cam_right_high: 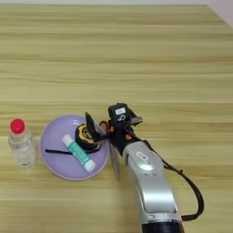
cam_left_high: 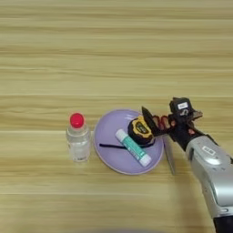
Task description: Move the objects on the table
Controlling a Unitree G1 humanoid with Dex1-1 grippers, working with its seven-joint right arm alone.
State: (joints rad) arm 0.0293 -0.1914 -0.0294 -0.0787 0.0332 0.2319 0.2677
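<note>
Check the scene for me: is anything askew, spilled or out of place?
Nothing is spilled. The steel scissors with red handle loops sit at the round purple plate's right rim, blade pointing down onto the wooden table, handles at the right gripper. The white glue stick lies slantwise across the plate beside a yellow-black tape measure.

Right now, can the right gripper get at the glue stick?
Probably yes, from above: the glue stick lies uncovered on the plate. But the tape measure sits between it and the gripper, which is at the scissors' handles.
</note>
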